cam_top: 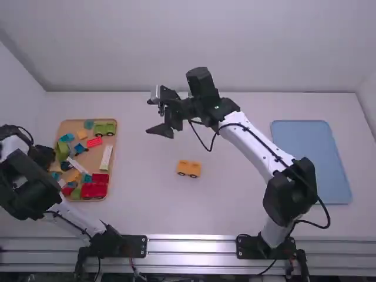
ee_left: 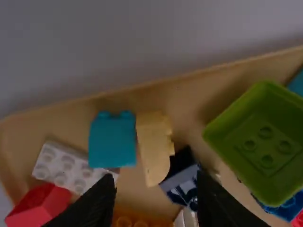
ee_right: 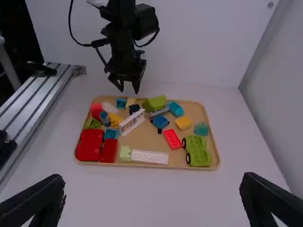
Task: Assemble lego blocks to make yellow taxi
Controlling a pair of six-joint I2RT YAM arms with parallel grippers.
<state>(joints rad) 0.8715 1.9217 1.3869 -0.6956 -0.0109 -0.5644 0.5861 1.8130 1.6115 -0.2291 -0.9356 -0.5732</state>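
Observation:
On the white table, a yellow-orange wheeled block (cam_top: 188, 168) stands by itself. My left gripper (cam_top: 44, 156) is over the far-left edge of the block tray (cam_top: 87, 121). Between and beyond the open fingers of that left gripper (ee_left: 156, 191) lie a pale yellow block (ee_left: 153, 149), a teal block (ee_left: 112, 142) and a dark blue piece (ee_left: 182, 177). My right gripper (cam_top: 149, 116) is raised beyond the wheeled block; the right gripper (ee_right: 154, 194) is wide open, with nothing held. Another yellow block (ee_right: 183, 123) lies in the tray.
The tray also holds red blocks (cam_top: 95, 185), a green wheeled piece (ee_right: 198, 151), a long white piece (ee_right: 149, 157) and a green hollow block (ee_left: 265, 130). A blue mat (cam_top: 311, 161) lies at the right. Walls border the table's back and sides.

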